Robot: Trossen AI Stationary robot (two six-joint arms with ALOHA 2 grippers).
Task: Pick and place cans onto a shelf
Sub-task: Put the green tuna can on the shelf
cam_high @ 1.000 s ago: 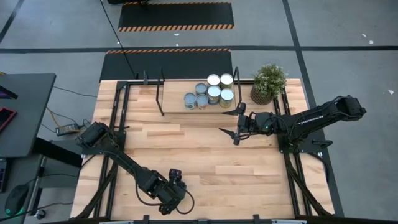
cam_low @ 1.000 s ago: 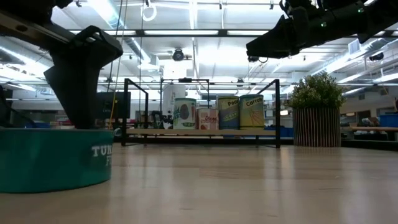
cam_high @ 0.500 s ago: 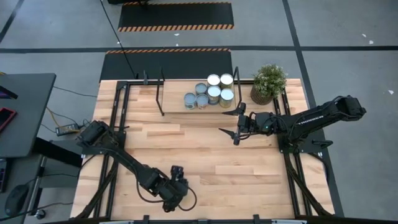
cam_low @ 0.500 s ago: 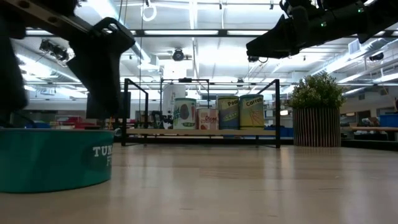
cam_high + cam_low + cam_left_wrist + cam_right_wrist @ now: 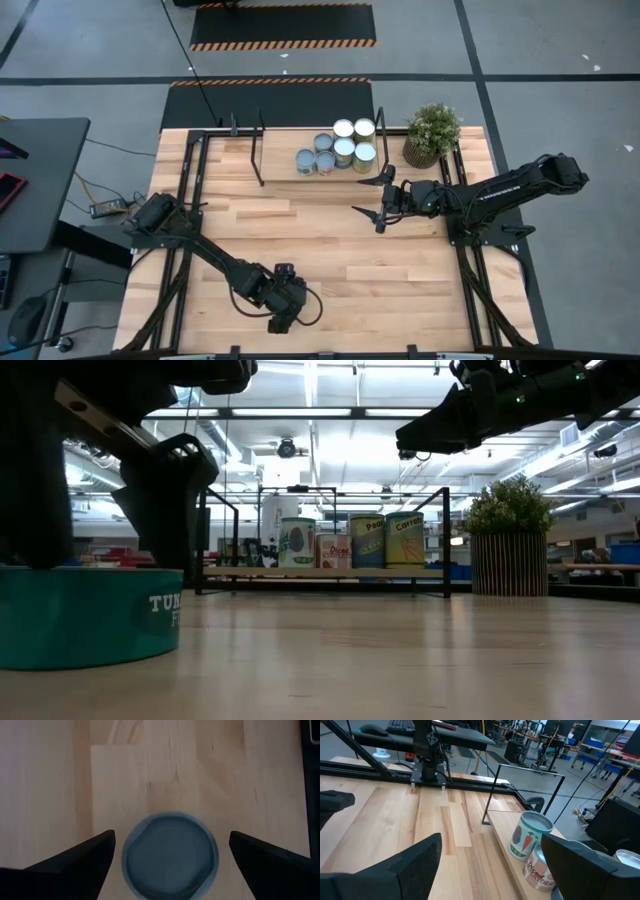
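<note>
A teal can (image 5: 170, 856) sits on the table (image 5: 330, 250) near the front edge, between my left gripper's (image 5: 170, 857) wide-open fingers; my right gripper (image 5: 378, 196) hangs open beside the shelf (image 5: 280, 165).

Seven cans (image 5: 339, 148) are seen clustered on the shelf (image 5: 280, 160) beside a plant (image 5: 432, 133), with the right gripper (image 5: 377, 203) held nearby and the left gripper (image 5: 284, 312) near the table's (image 5: 330, 250) front edge.
</note>
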